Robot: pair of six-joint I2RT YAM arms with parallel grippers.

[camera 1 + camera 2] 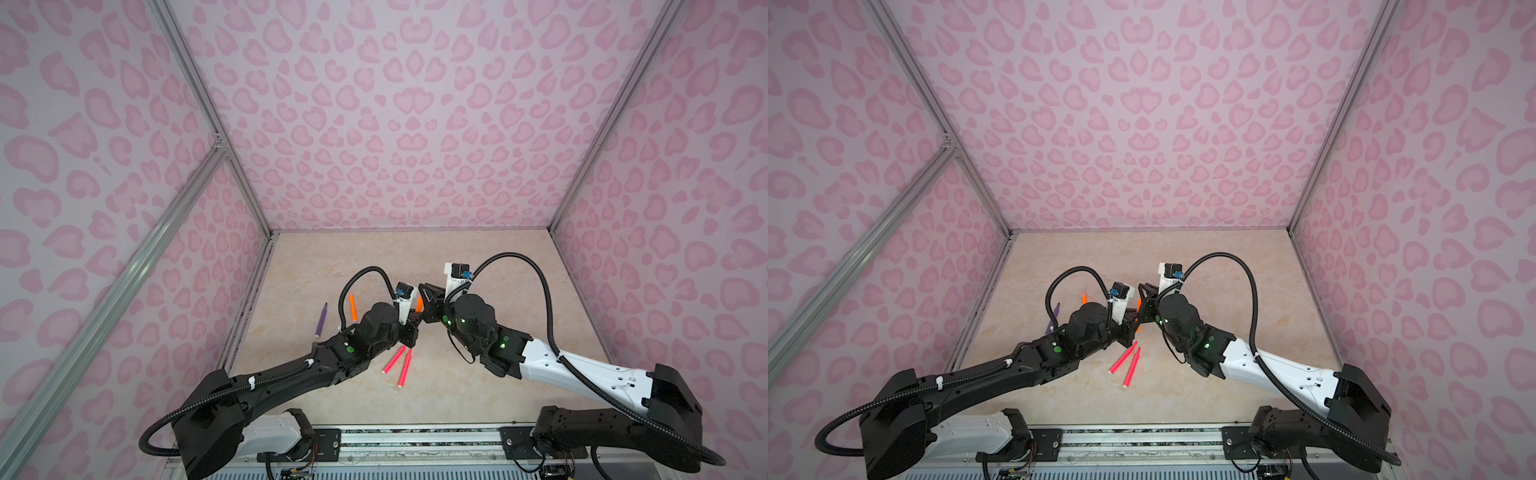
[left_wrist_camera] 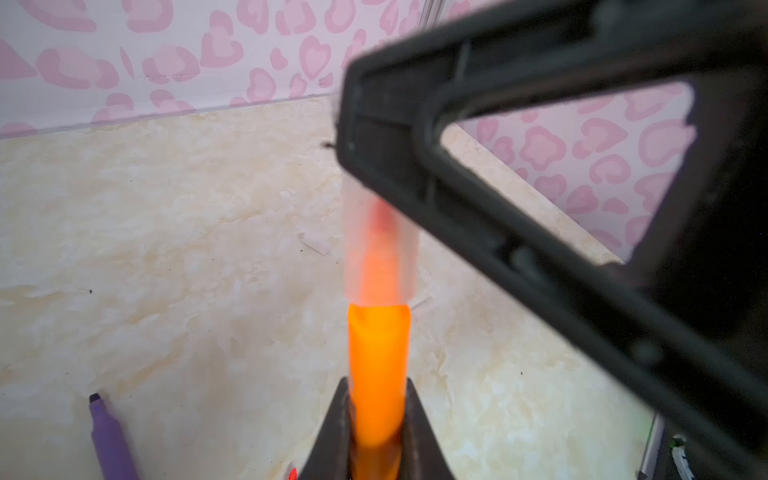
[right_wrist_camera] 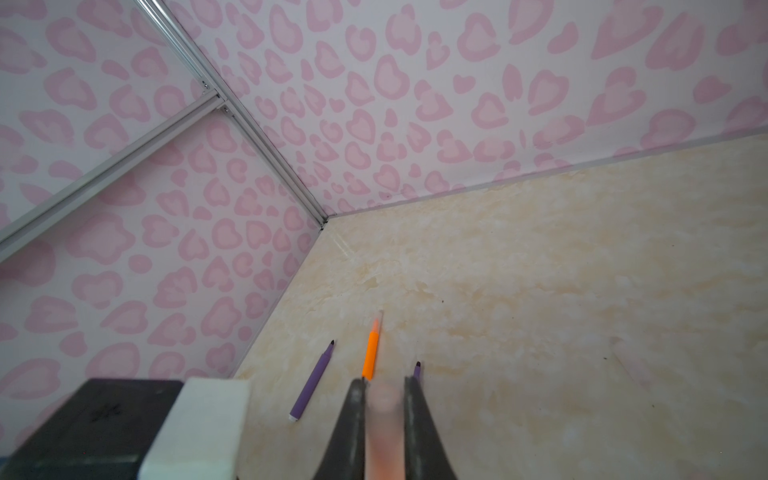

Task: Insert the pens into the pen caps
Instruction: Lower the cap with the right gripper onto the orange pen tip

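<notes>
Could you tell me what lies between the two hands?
An orange pen, gripped by the left hand, its tip inside the clear pen cap that the right hand holds; the left wrist view shows it.

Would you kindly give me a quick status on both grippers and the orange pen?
Left gripper shut on orange pen. Right gripper shut on clear cap. Pen tip inside cap. Pink-red pens on table, apart.
</notes>
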